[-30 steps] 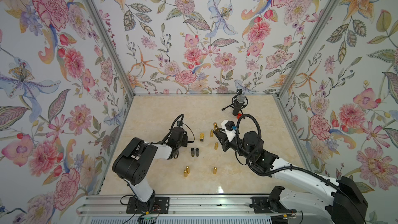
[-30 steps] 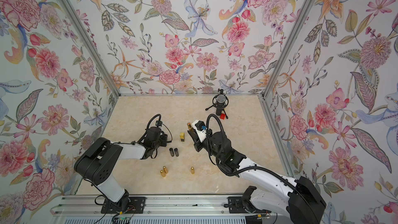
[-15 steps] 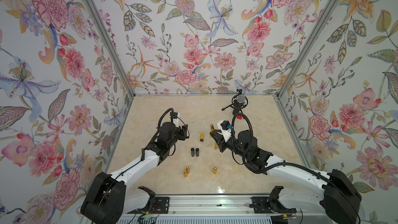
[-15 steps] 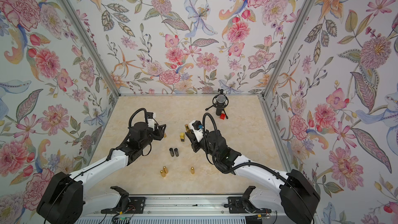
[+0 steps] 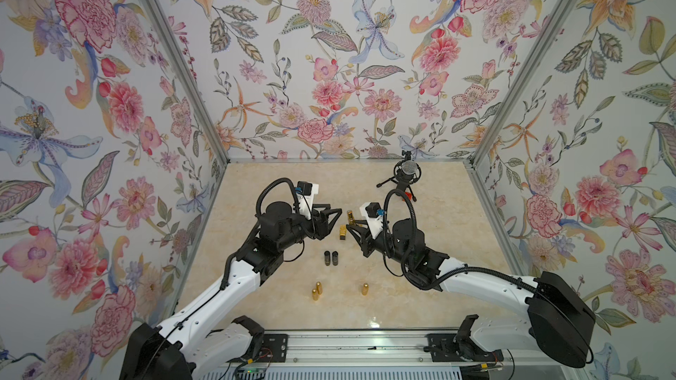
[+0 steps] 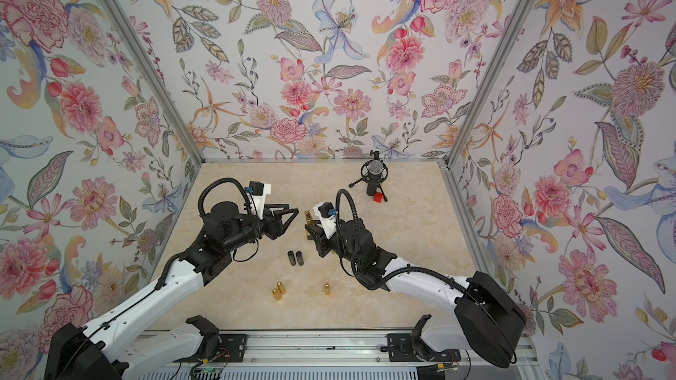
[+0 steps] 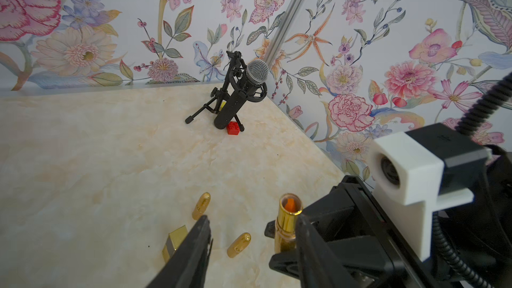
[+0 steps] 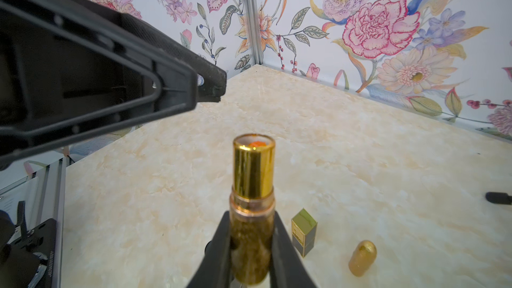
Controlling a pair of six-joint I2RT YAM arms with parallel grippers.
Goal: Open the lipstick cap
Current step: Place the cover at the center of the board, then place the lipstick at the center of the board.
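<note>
A gold lipstick (image 8: 253,178) stands upright in my right gripper (image 8: 251,217), which is shut on its glittery base. Its top is uncapped, and an orange stick shows inside the shiny tube (image 7: 288,209). In both top views the lipstick (image 5: 350,217) (image 6: 309,218) is at mid-table. My left gripper (image 5: 338,213) (image 7: 250,225) hovers just left of it, open and empty, with one finger (image 7: 302,225) close beside the tube. Gold bullet-shaped caps (image 7: 201,205) (image 7: 238,245) lie on the table below.
A square gold lipstick (image 5: 342,232) stands next to the right gripper. Two black cylinders (image 5: 331,258) stand at mid-table, and three gold caps (image 5: 316,290) (image 5: 364,288) lie nearer the front. A microphone on a tripod (image 5: 406,173) and a red brick (image 5: 409,197) sit at the back right.
My left arm has unfolded and its gripper has risen and moved right, up to the lipstick. My right gripper has shifted slightly left, still holding the lipstick.
</note>
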